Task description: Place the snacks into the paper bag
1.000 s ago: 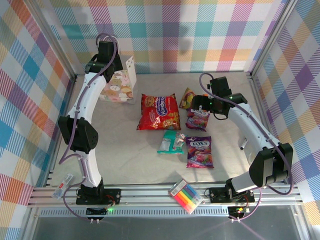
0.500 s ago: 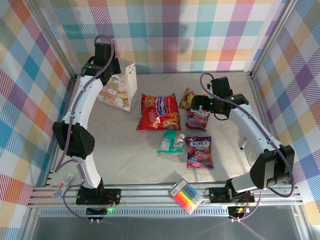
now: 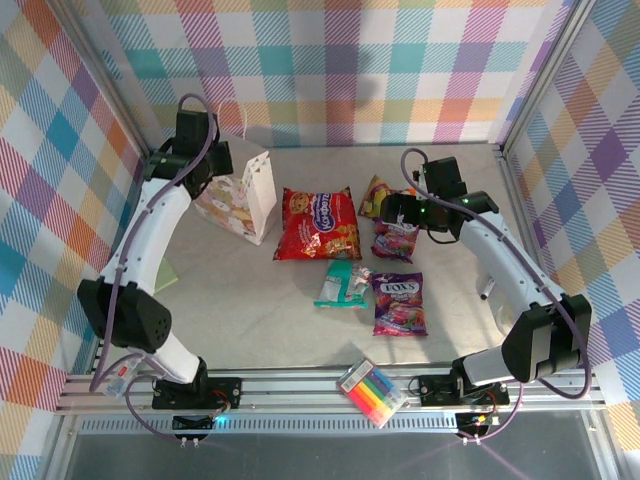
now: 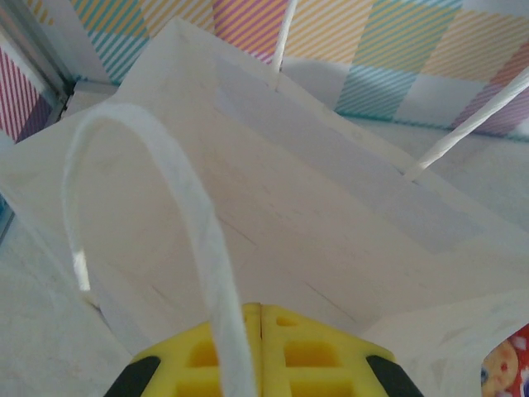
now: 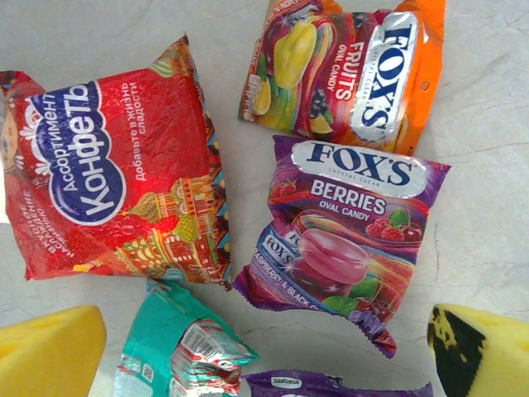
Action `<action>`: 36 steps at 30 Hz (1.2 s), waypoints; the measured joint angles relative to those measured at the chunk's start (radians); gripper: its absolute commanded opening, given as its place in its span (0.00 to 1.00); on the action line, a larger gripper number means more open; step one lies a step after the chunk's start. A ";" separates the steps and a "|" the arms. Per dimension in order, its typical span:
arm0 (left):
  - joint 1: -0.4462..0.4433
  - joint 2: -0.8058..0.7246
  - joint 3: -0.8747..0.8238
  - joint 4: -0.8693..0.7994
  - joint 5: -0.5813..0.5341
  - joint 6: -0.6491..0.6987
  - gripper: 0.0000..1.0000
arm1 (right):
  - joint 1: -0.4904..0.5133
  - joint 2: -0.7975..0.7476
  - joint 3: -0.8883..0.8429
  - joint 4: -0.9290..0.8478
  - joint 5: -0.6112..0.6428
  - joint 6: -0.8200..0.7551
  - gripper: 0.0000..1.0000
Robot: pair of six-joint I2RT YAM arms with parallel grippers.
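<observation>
Within the last second the left gripper (image 4: 260,351), jaws clamped on the paper bag's (image 3: 238,195) rim, has pulled it toward the front at far left, while the right gripper (image 3: 393,212), jaws wide, hovers over the snacks (image 3: 318,224), all still on the desk (image 3: 250,300).

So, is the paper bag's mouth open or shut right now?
Open. The left wrist view looks between the spread walls of the paper bag; only bare white paper shows inside.

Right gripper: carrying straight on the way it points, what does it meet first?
Probably the Fox's Berries packet, lying flat under the open right gripper; the teal packet is close beside, so not certain.
</observation>
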 measured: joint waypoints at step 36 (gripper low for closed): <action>-0.155 -0.552 -0.364 -0.293 0.059 -0.174 0.00 | 0.101 -0.085 -0.069 0.002 -0.039 0.103 0.97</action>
